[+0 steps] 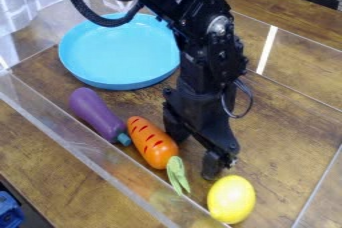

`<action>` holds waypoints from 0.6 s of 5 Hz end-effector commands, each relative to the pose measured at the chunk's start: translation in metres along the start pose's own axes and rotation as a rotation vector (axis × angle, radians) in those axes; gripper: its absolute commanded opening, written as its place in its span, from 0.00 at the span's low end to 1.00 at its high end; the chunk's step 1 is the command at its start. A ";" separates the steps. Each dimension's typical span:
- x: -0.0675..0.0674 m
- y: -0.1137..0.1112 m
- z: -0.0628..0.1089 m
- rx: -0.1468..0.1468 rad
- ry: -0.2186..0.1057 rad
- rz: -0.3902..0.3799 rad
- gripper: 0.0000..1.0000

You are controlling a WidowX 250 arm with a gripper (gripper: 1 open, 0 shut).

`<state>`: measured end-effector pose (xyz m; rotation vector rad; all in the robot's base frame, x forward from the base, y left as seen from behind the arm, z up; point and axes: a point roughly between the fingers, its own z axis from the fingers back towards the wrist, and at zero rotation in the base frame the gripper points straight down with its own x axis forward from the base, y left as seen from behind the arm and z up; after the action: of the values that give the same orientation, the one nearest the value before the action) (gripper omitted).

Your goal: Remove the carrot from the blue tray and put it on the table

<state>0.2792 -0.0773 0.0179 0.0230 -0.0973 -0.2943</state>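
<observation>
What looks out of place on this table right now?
The lemon sits tight against the clear wall near the table's edge. The carrot lies on the wood, outside the empty blue tray.

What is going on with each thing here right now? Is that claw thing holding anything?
carrot: lying on the table, outside the tray, not held
blue tray: empty, flat on the table
pincer: open, pointing down, holding nothing, beside the carrot
eggplant: lying on the table, left of the carrot
lemon: on the table, near the front wall
</observation>
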 end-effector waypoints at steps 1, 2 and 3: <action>0.006 -0.012 0.014 -0.007 -0.052 -0.026 1.00; 0.006 -0.020 0.015 -0.009 -0.062 -0.036 1.00; 0.009 -0.024 0.015 -0.007 -0.075 -0.039 1.00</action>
<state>0.2748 -0.0952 0.0185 0.0161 -0.1172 -0.3133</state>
